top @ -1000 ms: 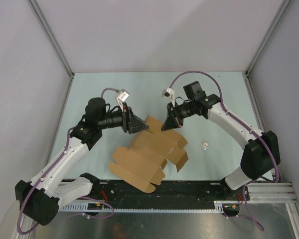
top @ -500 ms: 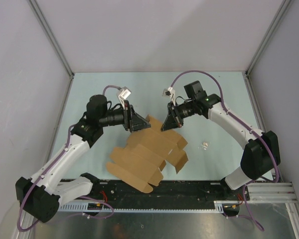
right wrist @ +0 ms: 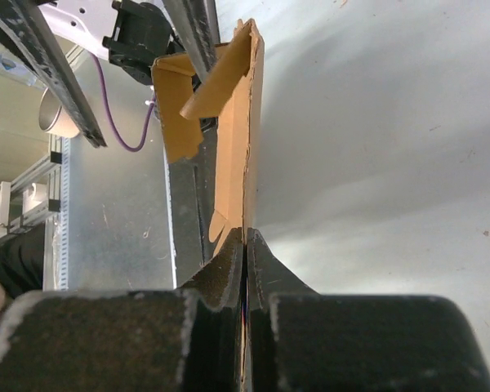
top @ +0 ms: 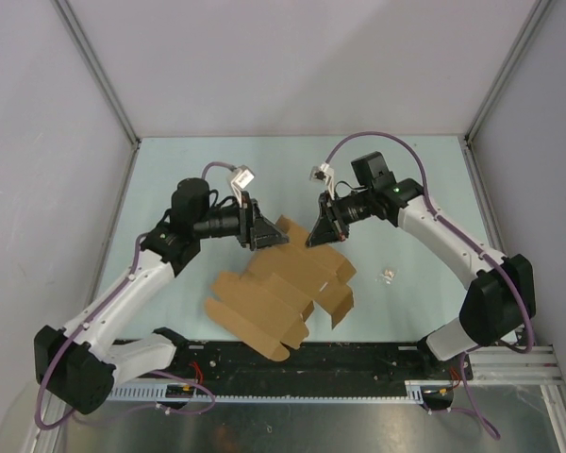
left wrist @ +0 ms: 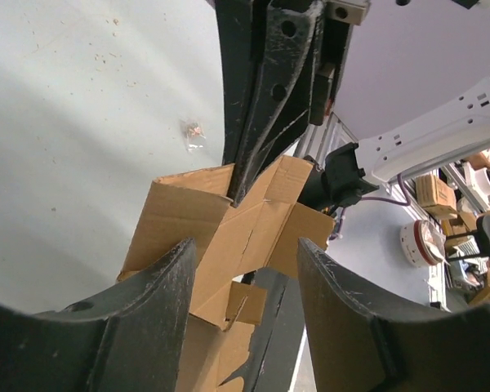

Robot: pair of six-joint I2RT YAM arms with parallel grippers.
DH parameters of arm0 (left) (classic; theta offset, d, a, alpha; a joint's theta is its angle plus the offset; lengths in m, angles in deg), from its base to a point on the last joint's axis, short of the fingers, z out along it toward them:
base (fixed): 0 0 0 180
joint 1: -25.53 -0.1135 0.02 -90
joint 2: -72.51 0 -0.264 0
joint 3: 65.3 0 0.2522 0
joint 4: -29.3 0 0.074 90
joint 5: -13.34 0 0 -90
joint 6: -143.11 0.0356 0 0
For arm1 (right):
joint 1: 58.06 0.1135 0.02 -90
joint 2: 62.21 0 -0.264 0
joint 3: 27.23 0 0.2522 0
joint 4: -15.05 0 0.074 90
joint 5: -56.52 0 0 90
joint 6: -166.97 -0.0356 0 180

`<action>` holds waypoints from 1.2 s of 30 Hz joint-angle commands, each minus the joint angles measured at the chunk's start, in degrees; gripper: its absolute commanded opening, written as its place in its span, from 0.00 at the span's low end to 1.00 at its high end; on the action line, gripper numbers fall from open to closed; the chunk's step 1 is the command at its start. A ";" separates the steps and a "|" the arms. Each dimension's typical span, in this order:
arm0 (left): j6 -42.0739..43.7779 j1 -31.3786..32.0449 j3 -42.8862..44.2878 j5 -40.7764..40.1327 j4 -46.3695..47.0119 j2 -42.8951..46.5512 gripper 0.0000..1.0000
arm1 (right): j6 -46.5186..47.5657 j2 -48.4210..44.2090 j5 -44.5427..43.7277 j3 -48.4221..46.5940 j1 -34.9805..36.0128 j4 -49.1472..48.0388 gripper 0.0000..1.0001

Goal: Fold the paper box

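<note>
The paper box [top: 281,288] is a flat brown die-cut sheet with tabs, lying partly on the table, its far end raised. My right gripper [top: 314,235] is shut on the sheet's raised far edge. In the right wrist view the cardboard [right wrist: 238,122] runs edge-on out from between the closed tips of the gripper [right wrist: 245,243]. My left gripper [top: 265,237] is open at the far left corner of the sheet. In the left wrist view it is the gripper [left wrist: 245,273] with spread fingers [left wrist: 159,302], and folded panels of the box [left wrist: 220,224] sit just beyond them.
A tiny clear plastic scrap [top: 388,276] lies on the pale table right of the sheet; it also shows in the left wrist view [left wrist: 194,135]. Grey walls close the back and sides. A black rail [top: 358,363] runs along the near edge.
My left gripper has barely moved at the sheet's far corner. The sheet's near end has stayed in about the same place. The right gripper keeps its hold.
</note>
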 commanded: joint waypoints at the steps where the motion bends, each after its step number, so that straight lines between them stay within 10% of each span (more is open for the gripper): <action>1: 1.92 0.75 3.12 -0.07 -0.47 -1.48 0.58 | -1.32 -3.31 -1.14 -0.21 1.76 -2.01 0.00; 36: -1.51 -9.98 2.51 -7.54 -3.72 8.62 0.65 | 3.61 -1.02 -33.73 -0.21 6.50 4.76 0.00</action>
